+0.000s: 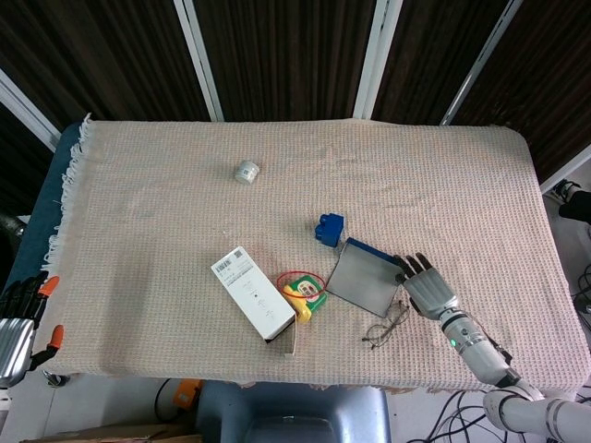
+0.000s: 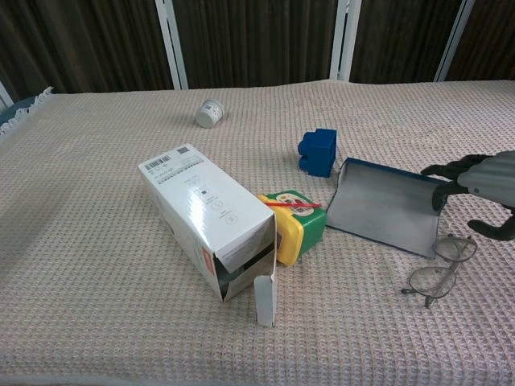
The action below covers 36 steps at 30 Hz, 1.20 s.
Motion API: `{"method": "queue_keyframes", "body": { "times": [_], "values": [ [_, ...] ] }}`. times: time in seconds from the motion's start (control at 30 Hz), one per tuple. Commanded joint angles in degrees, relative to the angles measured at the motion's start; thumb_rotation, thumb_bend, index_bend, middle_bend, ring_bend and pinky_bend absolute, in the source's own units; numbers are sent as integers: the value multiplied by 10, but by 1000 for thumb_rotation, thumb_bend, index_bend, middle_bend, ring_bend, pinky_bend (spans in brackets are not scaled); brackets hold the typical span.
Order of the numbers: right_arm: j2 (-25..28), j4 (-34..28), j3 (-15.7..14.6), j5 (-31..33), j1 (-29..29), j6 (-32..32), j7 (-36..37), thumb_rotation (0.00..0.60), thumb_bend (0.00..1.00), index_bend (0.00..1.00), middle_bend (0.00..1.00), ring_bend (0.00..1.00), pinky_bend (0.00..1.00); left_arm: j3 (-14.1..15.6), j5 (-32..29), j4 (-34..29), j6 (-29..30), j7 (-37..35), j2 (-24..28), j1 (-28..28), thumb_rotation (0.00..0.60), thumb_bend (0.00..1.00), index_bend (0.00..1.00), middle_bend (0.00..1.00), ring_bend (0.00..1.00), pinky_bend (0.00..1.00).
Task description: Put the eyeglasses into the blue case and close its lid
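Blue case (image 2: 385, 213) lies open on the woven surface (image 1: 443, 185), the eyeglasses (image 2: 438, 270) just beside its right edge. The right hand (image 1: 425, 284) drags the case by its right edge, fingers (image 2: 451, 170) spread, holding nothing. The left hand (image 1: 17, 325) rests off the surface, fingers apart, empty.

Open cloth-covered surface (image 1: 443, 175) from 12 to 3 o'clock of the blue case (image 1: 362, 277), blue block (image 1: 328, 228) crowding 11 o'clock, yellow-green box (image 1: 304, 293) and white carton (image 1: 255, 293) blocking 9 o'clock
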Motion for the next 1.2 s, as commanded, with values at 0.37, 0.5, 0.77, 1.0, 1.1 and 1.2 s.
{"method": "queue_keyframes", "body": {
  "times": [0.37,0.5,0.77,1.0,1.1,1.2],
  "values": [
    [-1,51,0,37,16,-11,-15,600,639,415,0,0,0,0,-4,-2,-7,6,-1,-2,600,448,0,0,0,39],
    [-7,73,2,53,22,-17,-18,600,641,417,0,0,0,0,-6,-2,-9,8,-2,-3,600,447,0,0,0,40],
    [-26,123,17,73,36,-30,7,600,644,420,0,0,0,-1,-9,-4,-14,13,-3,-5,600,447,0,0,0,40],
    [-5,98,6,24,20,14,51,600,492,405,0,0,0,-1,-9,-3,-13,12,-3,-4,600,448,0,0,0,39],
    [14,73,-5,-7,6,41,70,600,457,407,0,0,0,-1,-7,-3,-12,10,-2,-4,600,448,0,0,0,39],
    [36,43,-25,-56,-9,74,99,600,449,412,0,0,0,0,-5,-3,-9,10,-2,-3,600,448,0,0,0,39]
  ]
}}
